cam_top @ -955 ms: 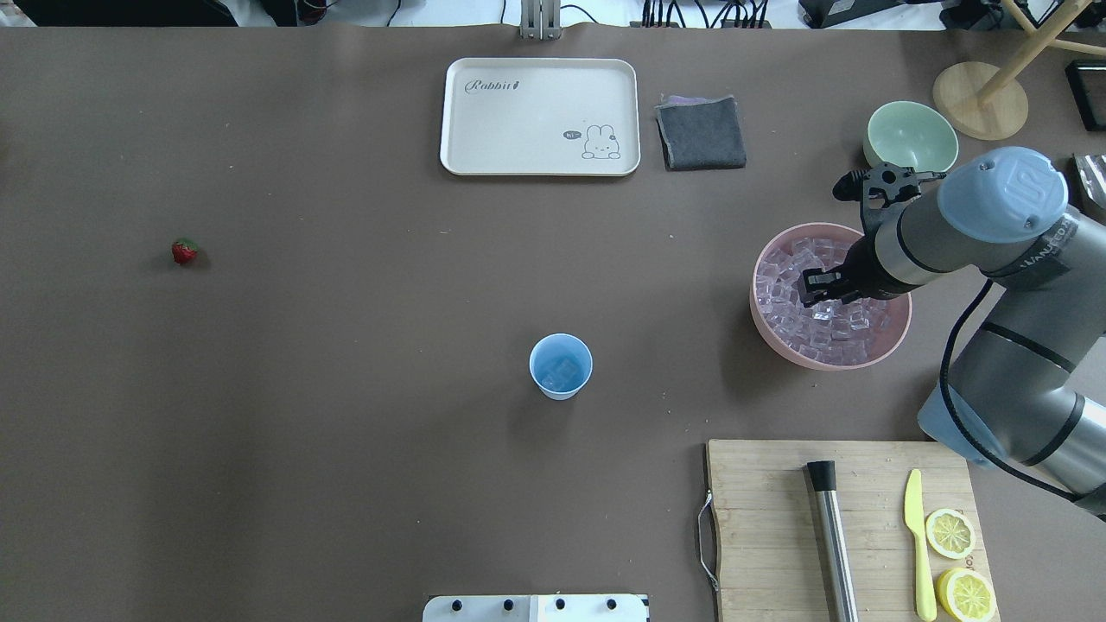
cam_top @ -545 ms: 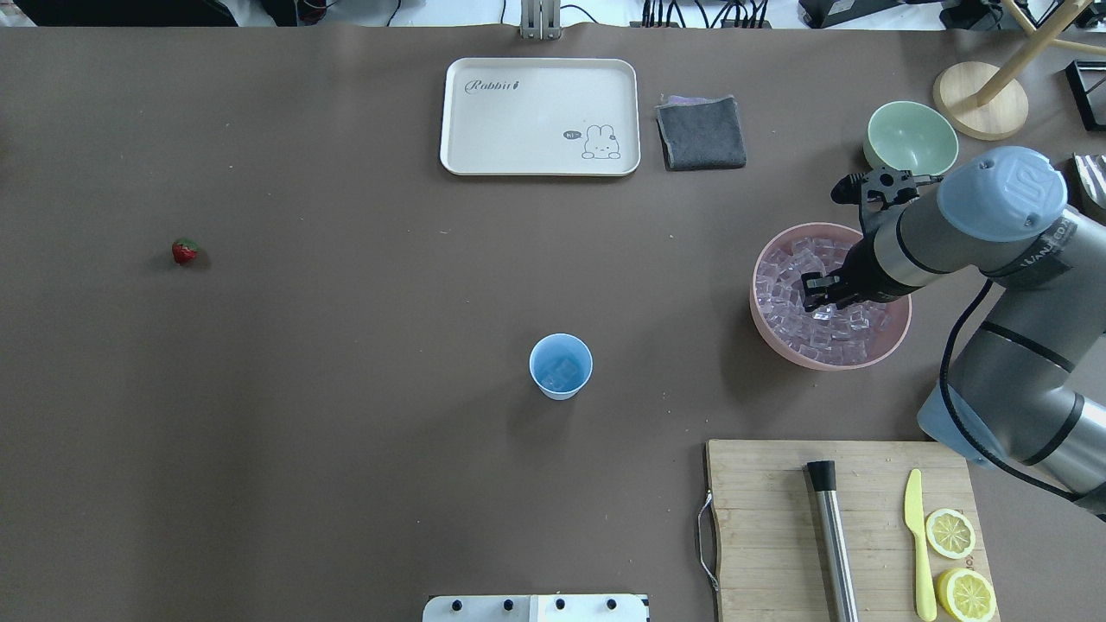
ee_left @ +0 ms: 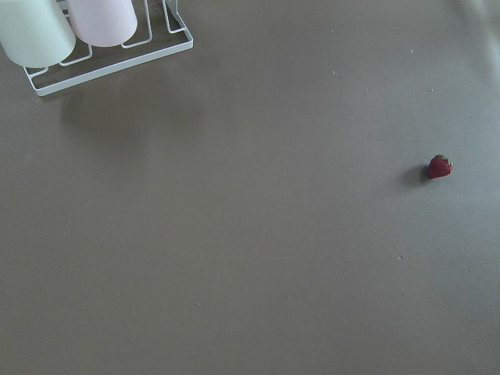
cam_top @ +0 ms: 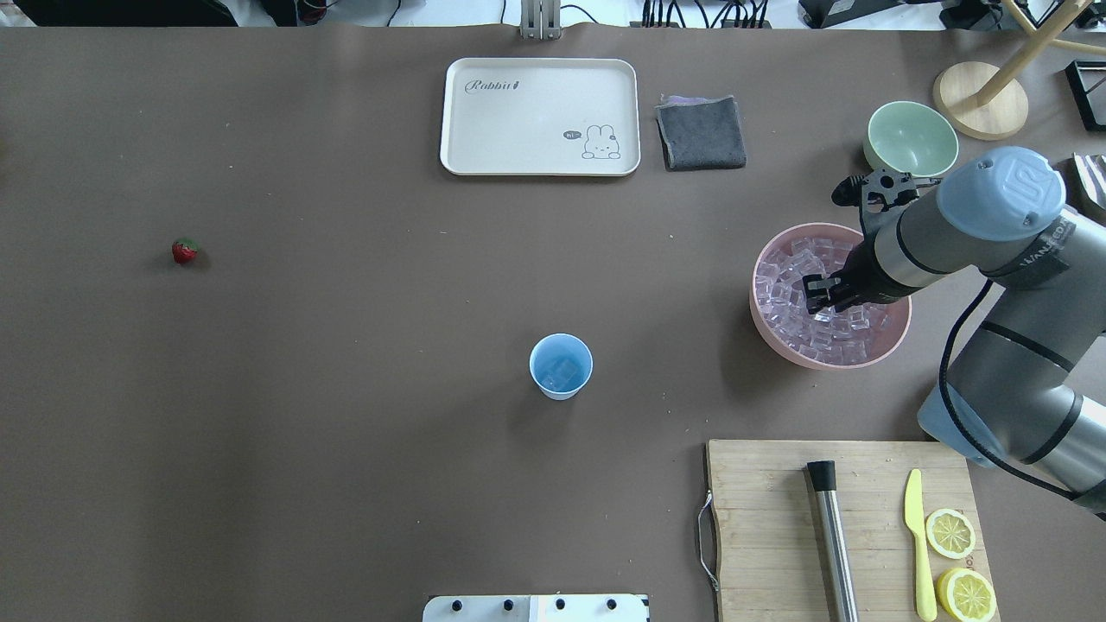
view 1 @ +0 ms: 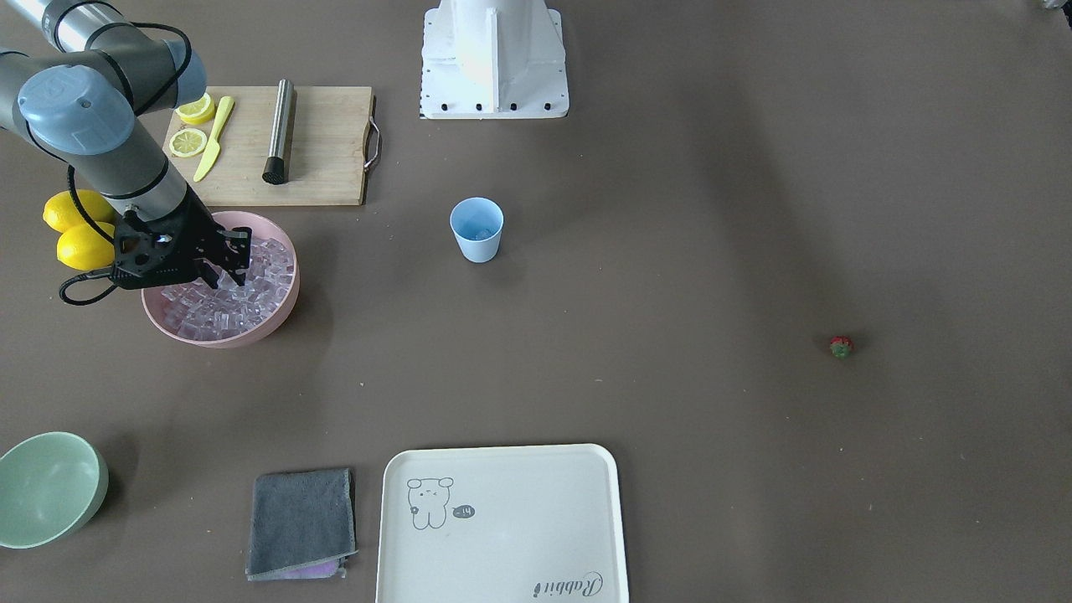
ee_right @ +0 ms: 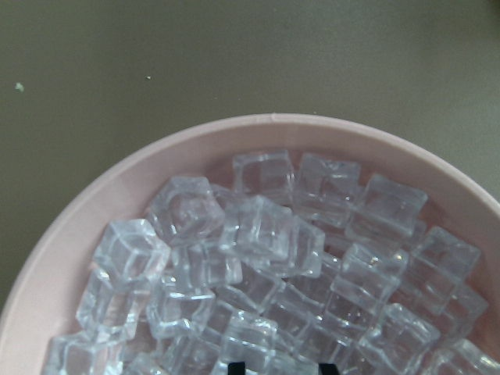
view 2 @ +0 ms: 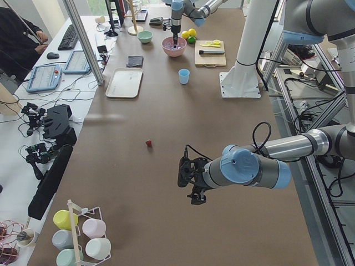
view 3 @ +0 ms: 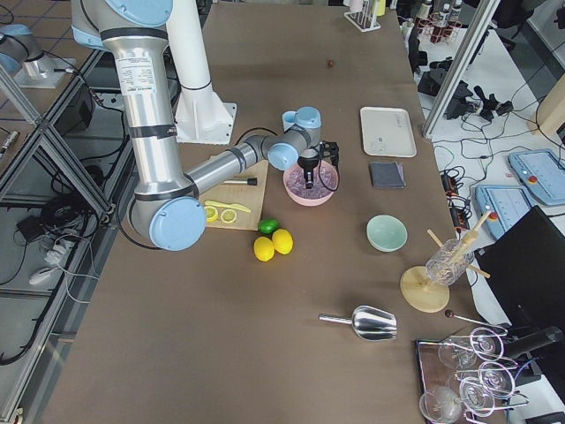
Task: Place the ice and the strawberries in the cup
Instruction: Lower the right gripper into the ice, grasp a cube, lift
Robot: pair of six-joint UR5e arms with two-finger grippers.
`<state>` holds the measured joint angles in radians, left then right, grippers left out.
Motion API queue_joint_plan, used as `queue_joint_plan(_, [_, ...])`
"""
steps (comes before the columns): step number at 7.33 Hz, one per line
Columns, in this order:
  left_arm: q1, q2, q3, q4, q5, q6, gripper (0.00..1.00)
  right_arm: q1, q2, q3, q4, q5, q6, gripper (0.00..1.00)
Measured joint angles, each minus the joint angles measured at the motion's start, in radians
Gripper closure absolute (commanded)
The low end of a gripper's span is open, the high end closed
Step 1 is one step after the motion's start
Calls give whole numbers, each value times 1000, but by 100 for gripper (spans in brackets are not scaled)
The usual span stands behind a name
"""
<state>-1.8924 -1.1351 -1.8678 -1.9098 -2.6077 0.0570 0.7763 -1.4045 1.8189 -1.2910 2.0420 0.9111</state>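
- Near mid-table, upright: the cup (cam_top: 561, 393), light blue, with at least one cube of ice lying in its bottom.
- Right of the cup and slightly beyond it: a pink bowl (cam_top: 772, 347), heaped with the ice (cam_top: 782, 289), clear cubes with a faint pink tint.
- Down into that bowl, on the cup's right: the right gripper (cam_top: 823, 295), pointing straight down, fingertips (ee_right: 242, 366) sunk among the top cubes.
- From the right wrist view: fingertips set roughly one cube apart, with ice between them; cannot tell whether pinching a cube or merely parted around it.
- Far left of the cup, well apart from it, alone on the brown table (cam_top: 346, 432): the strawberry (cam_top: 184, 251), tiny, red with a green cap.
- Farther still from the cup on that same side, past the strawberry: the left gripper (view 2: 189, 178), above the table, empty; shown only in the side view, so cannot tell how far open.
- Beyond the cup, toward the table's far edge: a cream tray (cam_top: 540, 117) with a rabbit drawing, and just right of it a folded grey cloth (cam_top: 701, 132).
- Farther right from the cup than the pink bowl, and beyond it: a pale green bowl (cam_top: 912, 138).
- Nearer than the cup and to its right: a wooden cutting board (cam_top: 760, 518) carrying a steel muddler (cam_top: 834, 540), a yellow knife (cam_top: 918, 544) and two lemon halves (cam_top: 950, 533).
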Motion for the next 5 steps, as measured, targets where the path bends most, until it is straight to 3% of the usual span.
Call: queue_joint_plan(5, [1, 0, 2, 1, -12, -3, 2, 64, 6, 62, -12, 72, 2, 100])
